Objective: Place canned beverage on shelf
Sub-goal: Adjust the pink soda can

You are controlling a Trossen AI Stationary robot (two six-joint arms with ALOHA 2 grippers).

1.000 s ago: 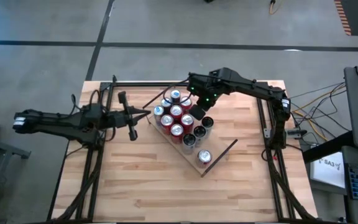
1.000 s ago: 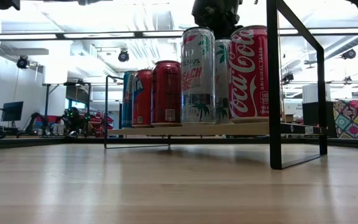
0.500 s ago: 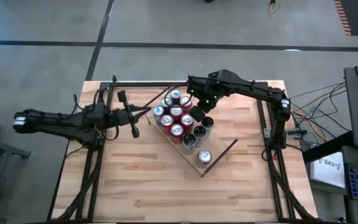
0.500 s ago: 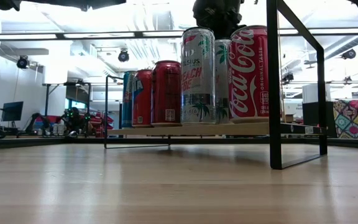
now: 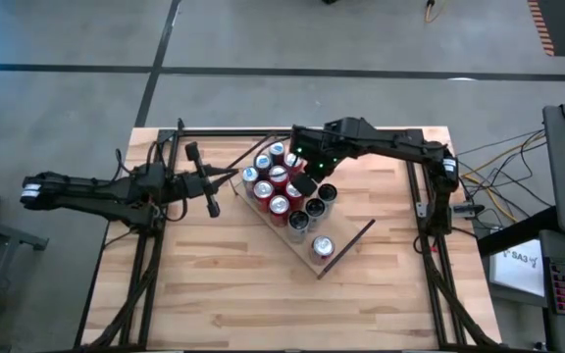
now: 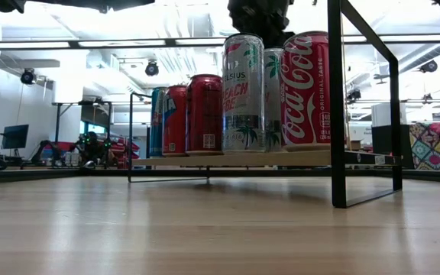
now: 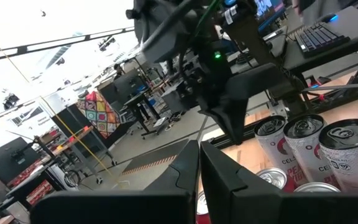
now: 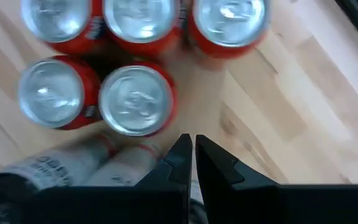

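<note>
Shelf [image 5: 339, 257]: light-wood board lying diagonally on the table [image 5: 224, 304]; carries a cluster of upright cans [image 5: 279, 204]
Right gripper [image 5: 302, 183]: above the can cluster; fingers closed together, holding nothing
Left gripper [image 5: 231, 176]: beside the shelf's far corner; fingers closed, empty

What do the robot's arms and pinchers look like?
Both arms are dark and jointed. The right arm has small green lights near its wrist, and black cables run along the left arm. The right gripper and left gripper have flat, pointed black fingers.
</note>
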